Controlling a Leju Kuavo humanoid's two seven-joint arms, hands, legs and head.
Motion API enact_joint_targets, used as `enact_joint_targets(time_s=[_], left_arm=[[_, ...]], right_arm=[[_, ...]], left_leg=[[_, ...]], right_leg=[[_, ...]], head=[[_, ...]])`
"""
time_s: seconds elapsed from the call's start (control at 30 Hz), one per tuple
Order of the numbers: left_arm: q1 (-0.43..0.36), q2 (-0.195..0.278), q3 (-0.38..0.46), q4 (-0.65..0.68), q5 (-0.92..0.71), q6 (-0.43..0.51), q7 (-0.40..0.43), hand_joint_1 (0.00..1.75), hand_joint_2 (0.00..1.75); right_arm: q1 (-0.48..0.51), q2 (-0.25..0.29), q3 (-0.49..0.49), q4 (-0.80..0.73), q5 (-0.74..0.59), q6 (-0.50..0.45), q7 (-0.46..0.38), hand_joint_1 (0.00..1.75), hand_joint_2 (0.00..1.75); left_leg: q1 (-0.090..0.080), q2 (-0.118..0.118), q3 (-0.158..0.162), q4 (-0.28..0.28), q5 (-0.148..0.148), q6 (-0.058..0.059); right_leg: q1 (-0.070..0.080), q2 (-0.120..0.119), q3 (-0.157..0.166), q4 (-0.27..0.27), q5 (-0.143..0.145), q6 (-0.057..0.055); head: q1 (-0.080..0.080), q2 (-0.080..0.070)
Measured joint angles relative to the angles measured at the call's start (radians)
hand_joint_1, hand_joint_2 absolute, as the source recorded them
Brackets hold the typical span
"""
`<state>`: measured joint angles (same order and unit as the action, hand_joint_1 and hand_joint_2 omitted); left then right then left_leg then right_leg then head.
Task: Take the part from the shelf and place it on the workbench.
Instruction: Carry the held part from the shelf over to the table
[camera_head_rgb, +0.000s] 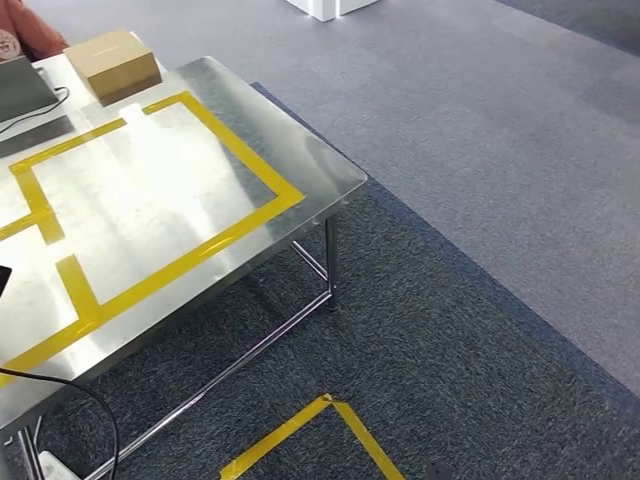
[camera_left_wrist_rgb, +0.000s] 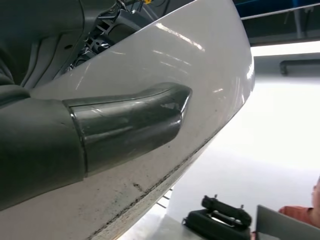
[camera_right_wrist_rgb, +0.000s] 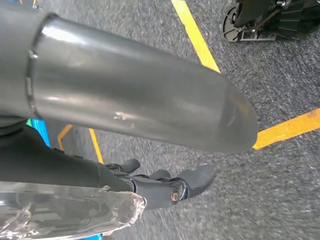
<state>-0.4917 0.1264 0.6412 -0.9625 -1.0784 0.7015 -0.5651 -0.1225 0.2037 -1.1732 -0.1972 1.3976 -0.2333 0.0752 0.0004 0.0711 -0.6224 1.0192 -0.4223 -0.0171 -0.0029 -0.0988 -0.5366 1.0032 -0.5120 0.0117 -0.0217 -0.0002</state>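
Observation:
A large white curved part (camera_left_wrist_rgb: 203, 60) with a glossy surface lies against my left hand (camera_left_wrist_rgb: 113, 125) in the left wrist view. The grey thumb (camera_left_wrist_rgb: 151, 115) presses flat across it, and the other fingers are hidden behind it. The steel workbench (camera_head_rgb: 173, 190) stands at the left of the head view, marked with a yellow tape frame (camera_head_rgb: 253, 160). My right hand (camera_right_wrist_rgb: 143, 115) hangs over the grey carpet, its dark fingers (camera_right_wrist_rgb: 188, 180) spread with nothing between them and the thumb.
A cardboard box (camera_head_rgb: 113, 62) sits at the bench's far corner, beside a grey device (camera_head_rgb: 23, 90) and a person's orange sleeve (camera_head_rgb: 30, 30). A black cable (camera_head_rgb: 83, 392) hangs off the near edge. Yellow tape (camera_head_rgb: 317, 425) marks the carpet below.

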Motion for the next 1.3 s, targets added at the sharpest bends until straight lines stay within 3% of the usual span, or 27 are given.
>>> enact_joint_targets(time_s=[0.07,0.1,0.17,0.23,0.27,0.3,0.33,0.4,0.47,0.53,0.6,0.67,0.73,0.8,0.83,0.87,0.93,0.97,1.03,1.1,1.17,1.23,1.3], left_arm=[[0.004,0.001,-0.004,0.0,0.0,0.0,0.001,1.75,1.75],[0.007,0.002,-0.006,0.0,0.0,0.0,0.002,1.75,1.75],[0.005,0.003,-0.008,-0.001,0.0,0.001,0.003,1.75,1.75],[0.004,-0.001,-0.011,-0.001,0.0,0.001,0.004,1.75,1.75],[0.006,-0.004,-0.012,-0.001,0.0,0.001,0.004,1.75,1.75],[0.008,-0.006,-0.012,-0.001,0.0,0.0,0.004,1.75,1.75],[0.01,-0.007,-0.012,-0.001,0.0,0.0,0.004,1.75,1.75],[0.011,-0.007,-0.013,-0.001,0.0,0.0,0.004,1.75,1.75],[0.01,-0.009,-0.013,-0.001,0.001,0.0,0.004,1.75,1.75],[0.012,-0.008,-0.014,-0.001,0.002,0.0,0.004,1.75,1.75],[0.018,-0.003,-0.013,-0.002,0.003,0.0,0.004,1.75,1.75],[0.018,0.002,-0.013,-0.002,0.007,0.001,0.004,1.75,1.75],[0.015,0.002,-0.013,-0.003,0.011,0.001,0.004,1.75,1.75],[0.02,-0.003,-0.014,-0.003,0.011,0.0,0.004,1.75,1.75],[0.022,-0.004,-0.014,-0.003,0.011,0.0,0.004,1.75,1.75],[0.024,-0.004,-0.014,-0.003,0.011,0.0,0.004,1.75,1.75],[0.023,-0.004,-0.014,-0.003,0.01,0.0,0.004,1.75,1.75],[0.023,-0.004,-0.015,-0.003,0.01,0.0,0.004,1.75,1.75],[0.024,-0.003,-0.017,-0.003,0.01,0.0,0.004,1.75,1.75],[0.028,-0.001,-0.016,-0.003,0.01,0.0,0.004,1.75,1.75],[0.029,0.002,-0.017,-0.003,0.011,0.0,0.003,1.75,1.75],[0.027,0.0,-0.019,-0.003,0.011,0.0,0.003,1.75,1.75],[0.028,-0.004,-0.021,-0.003,0.011,0.0,0.003,1.75,1.75]], right_arm=[[-0.002,0.0,0.0,0.0,0.0,0.0,0.0,0.0,0.0],[-0.003,0.0,0.001,0.0,0.001,0.0,0.0,0.0,0.0],[-0.005,0.0,0.002,0.0,0.001,0.001,-0.001,0.0,0.0],[-0.003,0.0,0.004,0.0,0.001,0.001,-0.001,0.0,0.0],[-0.001,0.0,0.004,0.0,0.001,0.001,-0.001,0.0,0.0],[0.001,0.0,0.004,0.0,0.001,0.001,-0.001,0.0,0.0],[0.002,0.0,0.005,0.0,0.001,0.001,-0.001,0.0,0.0],[0.002,0.0,0.005,0.0,0.001,0.001,-0.001,0.0,0.0],[0.002,-0.001,0.005,0.0,0.001,0.001,-0.002,0.0,0.0],[0.001,-0.002,0.006,0.0,0.001,0.002,-0.004,0.0,0.0],[-0.001,-0.001,0.006,0.0,0.001,0.003,-0.005,0.0,0.0],[-0.002,-0.001,0.006,0.0,0.001,0.003,-0.007,0.0,0.0],[0.0,-0.002,0.006,0.0,0.001,0.004,-0.008,0.0,0.0],[0.002,-0.002,0.006,0.0,0.001,0.004,-0.008,0.0,0.0],[0.002,-0.002,0.006,0.0,0.0,0.004,-0.009,0.0,0.0],[0.001,-0.002,0.006,0.0,0.0,0.004,-0.009,0.0,0.0],[0.001,-0.001,0.006,0.0,-0.002,0.006,-0.014,0.0,0.0],[0.0,-0.001,0.006,0.0,-0.004,0.008,-0.019,0.0,0.0],[-0.003,-0.001,0.006,0.0,-0.012,0.01,-0.032,0.0,0.0],[-0.007,-0.002,0.005,0.0,-0.017,0.015,-0.042,0.0,0.0],[-0.008,-0.002,0.005,0.0,-0.018,0.022,-0.05,0.0,0.0],[-0.007,-0.002,0.005,0.0,-0.019,0.027,-0.054,0.0,0.0],[-0.002,-0.002,0.005,0.0,-0.021,0.028,-0.054,0.0,0.0]], left_leg=[[-0.003,-0.013,0.001,-0.007,-0.007,0.013],[0.0,-0.025,0.003,-0.01,-0.007,0.018],[0.006,-0.048,0.007,-0.015,-0.005,0.03],[0.009,-0.071,0.007,-0.015,-0.006,0.038],[0.009,-0.085,0.007,-0.015,-0.007,0.039],[0.008,-0.1,0.007,-0.015,-0.007,0.04],[0.008,-0.115,0.008,-0.014,-0.008,0.04],[0.009,-0.144,0.01,-0.013,-0.01,0.037],[0.008,-0.169,0.008,-0.009,-0.012,0.029],[0.012,-0.191,0.0,-0.008,-0.008,0.015],[0.016,-0.204,-0.004,-0.008,-0.006,0.002],[0.014,-0.164,-0.02,0.028,-0.03,-0.008],[0.013,-0.104,-0.075,0.14,-0.085,-0.017],[0.016,-0.083,-0.13,0.248,-0.122,-0.022],[0.017,-0.08,-0.136,0.259,-0.114,-0.023],[0.018,-0.077,-0.121,0.231,-0.09,-0.021],[0.014,-0.054,-0.05,0.104,-0.029,-0.014],[0.01,-0.041,-0.018,0.045,-0.012,-0.008],[0.002,-0.028,0.009,-0.006,-0.011,0.003],[0.002,-0.037,0.01,-0.012,-0.011,0.013],[0.007,-0.045,0.013,-0.019,-0.009,0.025],[0.01,-0.052,0.015,-0.022,-0.01,0.033],[0.009,-0.061,0.015,-0.021,-0.012,0.037]], right_leg=[[0.004,-0.023,0.007,-0.002,-0.008,0.01],[0.003,-0.021,0.009,0.0,-0.015,0.016],[0.0,0.027,-0.012,0.052,-0.049,0.026],[-0.003,0.082,-0.079,0.182,-0.106,0.03],[-0.003,0.092,-0.117,0.247,-0.126,0.03],[-0.003,0.096,-0.145,0.285,-0.129,0.03],[-0.003,0.098,-0.156,0.286,-0.111,0.029],[-0.005,0.114,-0.124,0.182,-0.03,0.025],[-0.01,0.155,-0.072,0.061,0.023,0.018],[-0.011,0.174,-0.049,0.018,0.026,0.011],[-0.01,0.155,-0.042,0.011,0.027,0.002],[-0.012,0.132,-0.034,0.002,0.03,-0.011],[-0.011,0.106,-0.027,-0.002,0.027,-0.021],[-0.008,0.078,-0.025,-0.001,0.023,-0.024],[-0.007,0.065,-0.024,-0.001,0.021,-0.024],[-0.006,0.052,-0.021,-0.001,0.019,-0.023],[-0.004,0.03,-0.014,-0.001,0.012,-0.019],[-0.001,0.022,-0.011,0.0,0.008,-0.014],[0.003,0.008,-0.009,0.001,0.003,-0.004],[0.004,-0.001,-0.008,-0.001,-0.001,0.006],[0.002,0.03,-0.024,0.032,-0.025,0.016],[0.0,0.077,-0.08,0.144,-0.081,0.022],[-0.001,0.093,-0.148,0.267,-0.121,0.024]], head=[[0.001,0.0],[0.002,0.0],[0.005,0.0],[0.009,0.0],[0.009,0.0],[0.009,0.0],[0.009,0.0],[0.009,0.0],[0.008,0.0],[0.007,0.0],[0.008,0.0],[0.002,0.0],[-0.005,0.0],[-0.005,0.0],[-0.005,0.0],[-0.005,0.0],[-0.005,0.0],[-0.005,0.0],[-0.004,0.0],[-0.003,0.0],[-0.001,0.0],[0.002,0.0],[0.004,0.0]])
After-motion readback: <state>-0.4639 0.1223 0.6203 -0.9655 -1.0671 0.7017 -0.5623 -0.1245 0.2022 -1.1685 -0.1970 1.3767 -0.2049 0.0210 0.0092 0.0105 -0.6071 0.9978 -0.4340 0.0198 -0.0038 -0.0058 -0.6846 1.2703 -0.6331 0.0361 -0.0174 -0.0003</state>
